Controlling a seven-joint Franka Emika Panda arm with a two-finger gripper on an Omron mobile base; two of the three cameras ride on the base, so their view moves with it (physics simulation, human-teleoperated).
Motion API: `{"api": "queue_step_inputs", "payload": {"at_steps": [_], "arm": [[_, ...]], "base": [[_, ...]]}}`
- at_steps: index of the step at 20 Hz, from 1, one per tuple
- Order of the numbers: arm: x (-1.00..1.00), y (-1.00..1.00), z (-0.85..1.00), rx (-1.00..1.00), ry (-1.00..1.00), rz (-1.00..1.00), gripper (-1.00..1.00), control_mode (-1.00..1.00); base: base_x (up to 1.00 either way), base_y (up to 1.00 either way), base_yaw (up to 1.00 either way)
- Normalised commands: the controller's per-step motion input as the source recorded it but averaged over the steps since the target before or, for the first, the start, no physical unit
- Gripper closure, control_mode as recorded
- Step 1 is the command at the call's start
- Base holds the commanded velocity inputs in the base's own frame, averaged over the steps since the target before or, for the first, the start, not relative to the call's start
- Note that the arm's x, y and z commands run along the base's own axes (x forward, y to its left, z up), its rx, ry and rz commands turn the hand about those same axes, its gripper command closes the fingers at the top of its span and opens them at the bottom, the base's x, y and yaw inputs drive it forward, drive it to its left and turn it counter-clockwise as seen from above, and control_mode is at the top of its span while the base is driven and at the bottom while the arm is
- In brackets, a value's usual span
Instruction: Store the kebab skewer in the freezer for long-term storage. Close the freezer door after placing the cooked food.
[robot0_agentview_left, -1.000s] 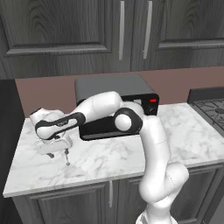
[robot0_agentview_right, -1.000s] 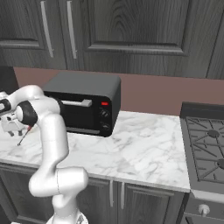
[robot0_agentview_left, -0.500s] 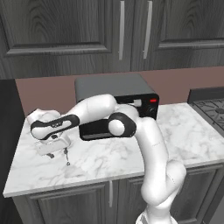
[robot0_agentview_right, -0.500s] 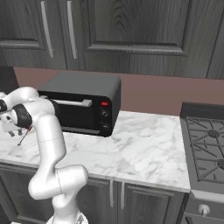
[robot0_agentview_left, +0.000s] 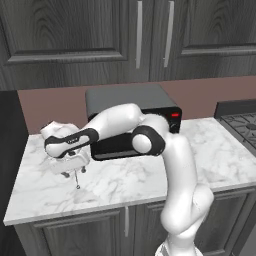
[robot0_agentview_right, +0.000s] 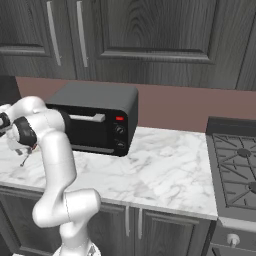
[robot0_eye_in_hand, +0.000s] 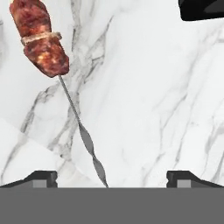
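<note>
Skewer work has barely begun: the kebab skewer (robot0_eye_in_hand: 65, 92) lies on the marble table (robot0_agentview_left: 150, 175), ungrasped. Fingers (robot0_eye_in_hand: 41, 177) stand wide open above it, so gripping, freezing and door-closing all remain.

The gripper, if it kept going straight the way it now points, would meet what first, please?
Most likely the kebab skewer lying on the marble counter: its metal stick runs between the open gripper fingertips. Depth is unclear, so it might touch the counter beside the stick.

no text, label, brand or number can be read on anything here
</note>
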Motion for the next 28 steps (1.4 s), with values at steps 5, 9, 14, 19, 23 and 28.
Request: {"api": "queue_step_inputs", "payload": {"at_steps": [5,9,14,19,23,28], "arm": [[-0.03,-0.08,0.00,0.09,-0.24,0.00,-1.00,-1.00],[0.03,0.00,-0.19,0.03,-0.19,0.00,-1.00,-1.00],[0.07,0.00,-0.34,0.01,-0.06,0.00,-1.00,-1.00],[0.07,0.01,-0.30,0.02,0.00,0.00,-1.00,-1.00],[0.02,0.03,-0.21,0.03,0.00,0.00,-1.00,-1.00],[0.00,0.06,-0.22,0.02,0.00,0.00,1.00,-1.00]], "base": [[0.00,0.00,0.00],[0.00,0.00,0.00],[0.00,0.00,0.00],[0.00,0.00,0.00],[0.00,0.00,0.00],[0.00,0.00,0.00]]}}
